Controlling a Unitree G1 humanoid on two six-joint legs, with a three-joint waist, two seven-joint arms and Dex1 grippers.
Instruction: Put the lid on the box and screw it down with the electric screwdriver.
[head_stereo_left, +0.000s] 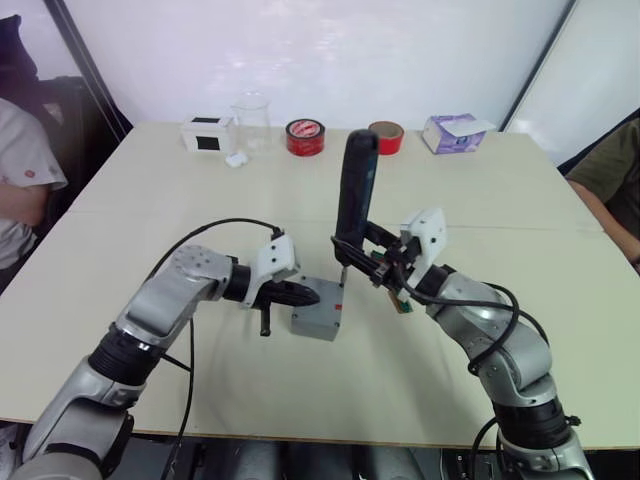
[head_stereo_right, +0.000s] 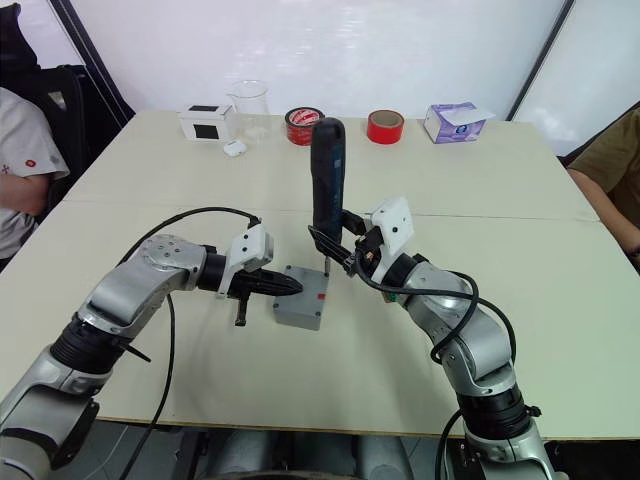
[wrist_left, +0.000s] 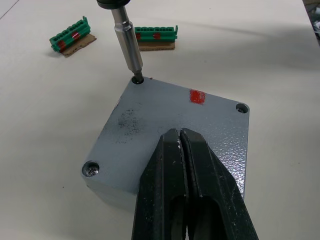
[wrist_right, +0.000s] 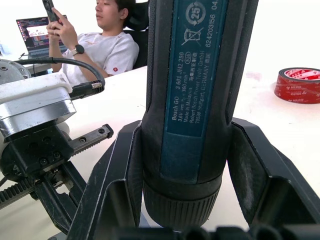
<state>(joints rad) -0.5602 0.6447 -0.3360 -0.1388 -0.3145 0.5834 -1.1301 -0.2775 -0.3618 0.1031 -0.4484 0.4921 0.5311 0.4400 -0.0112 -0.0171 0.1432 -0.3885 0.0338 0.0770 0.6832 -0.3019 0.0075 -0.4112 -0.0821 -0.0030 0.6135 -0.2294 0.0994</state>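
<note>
Speckled grey metal lid (wrist_left: 175, 125) seated on box (head_stereo_left: 318, 312). Left tool (wrist_left: 186, 150) closed, pressing lid. Right tool (head_stereo_left: 372, 262) clamps cylindrical electric screwdriver (head_stereo_left: 354, 190), bit in far corner hole.

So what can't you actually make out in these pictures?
- Left wrist view: the left gripper, shut, covers the lid's near corner, so any screw there is hidden.
- Same view: the electric screwdriver is cut off by the edge.
- The lid hides the box interior.
- Right wrist view: the screwdriver's bit is hidden below the right gripper.
</note>
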